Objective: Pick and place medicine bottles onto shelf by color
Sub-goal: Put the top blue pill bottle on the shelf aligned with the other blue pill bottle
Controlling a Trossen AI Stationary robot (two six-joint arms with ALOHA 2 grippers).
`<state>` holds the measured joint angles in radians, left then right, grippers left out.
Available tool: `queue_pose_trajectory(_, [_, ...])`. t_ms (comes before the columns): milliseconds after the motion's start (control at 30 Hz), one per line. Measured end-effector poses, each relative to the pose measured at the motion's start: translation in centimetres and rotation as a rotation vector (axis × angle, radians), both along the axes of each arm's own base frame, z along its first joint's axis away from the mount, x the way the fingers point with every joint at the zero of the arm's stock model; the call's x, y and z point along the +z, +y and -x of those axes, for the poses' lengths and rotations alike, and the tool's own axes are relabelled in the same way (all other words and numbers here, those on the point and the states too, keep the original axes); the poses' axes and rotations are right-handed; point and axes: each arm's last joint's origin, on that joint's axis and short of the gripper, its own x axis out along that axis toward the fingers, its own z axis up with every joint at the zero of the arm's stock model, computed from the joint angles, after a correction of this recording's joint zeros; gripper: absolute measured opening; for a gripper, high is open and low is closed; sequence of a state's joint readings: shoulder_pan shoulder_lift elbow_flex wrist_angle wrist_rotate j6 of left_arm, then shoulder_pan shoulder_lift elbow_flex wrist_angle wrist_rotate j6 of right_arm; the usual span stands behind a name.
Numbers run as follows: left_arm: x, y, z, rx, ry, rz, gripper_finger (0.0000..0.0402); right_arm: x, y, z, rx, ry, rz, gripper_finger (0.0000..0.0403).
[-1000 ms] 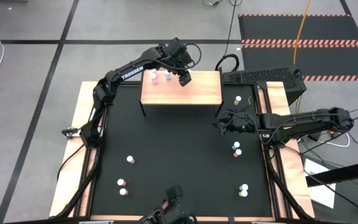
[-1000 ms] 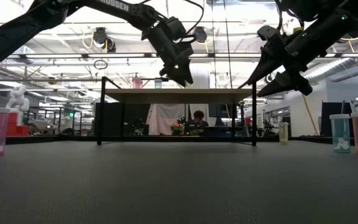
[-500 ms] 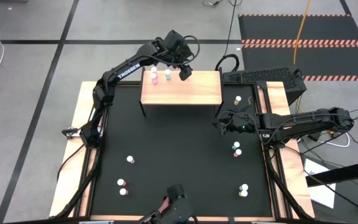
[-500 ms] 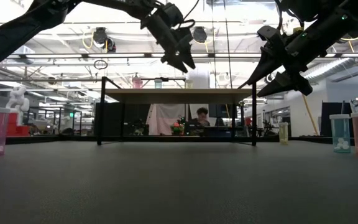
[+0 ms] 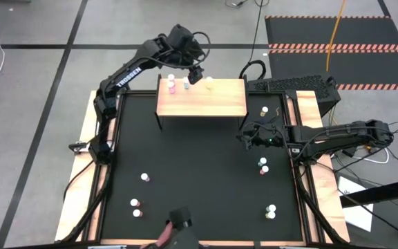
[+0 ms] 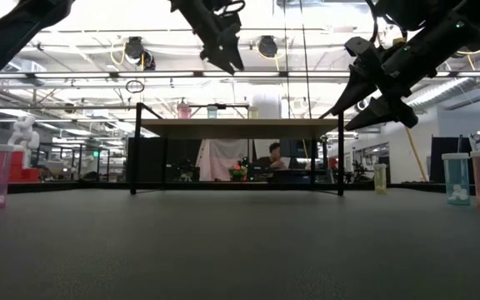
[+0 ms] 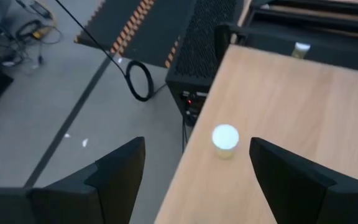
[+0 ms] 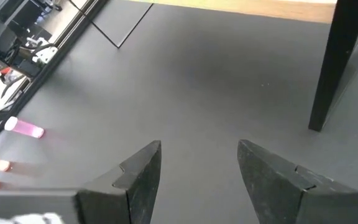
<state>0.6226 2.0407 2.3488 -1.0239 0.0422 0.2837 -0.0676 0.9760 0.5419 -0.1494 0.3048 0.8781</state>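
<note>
We see the left gripper (image 5: 194, 71) raised above the shelf's (image 5: 213, 107) back edge, jaws wide and empty. Three medicine bottles stand along that back edge: pink (image 5: 171, 84), blue (image 5: 186, 84), and a yellow bottle (image 7: 225, 140) below the jaws, apart from them. Right gripper (image 5: 244, 136) hovers over the counter (image 5: 199, 173) just right of the shelf, jaws apart, empty; more bottles scattered on counter.

The left arm reaches out long from its base at the left side toward the far edge, its wrist bent down. The left gripper (image 5: 194, 69) hangs high with jaws spread wide and nothing between them. The right arm stretches in from the right side, its right gripper (image 5: 244, 137) hovering with jaws apart, empty.
</note>
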Motion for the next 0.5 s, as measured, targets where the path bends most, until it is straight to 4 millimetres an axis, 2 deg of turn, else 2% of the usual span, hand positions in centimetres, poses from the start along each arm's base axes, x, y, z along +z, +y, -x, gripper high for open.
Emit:
queue_pose_trajectory(167, [0.96,-0.38,0.63,0.038,-0.022,-0.008,0.0292,0.02,-0.09,-0.01,-0.001,-0.001,0.001,0.0208])
queue_pose_trajectory(500, [1.03,-0.5,0.69,0.037,-0.02,-0.007,0.0292,0.02,-0.08,-0.01,-0.003,-0.004,-0.003,0.0208])
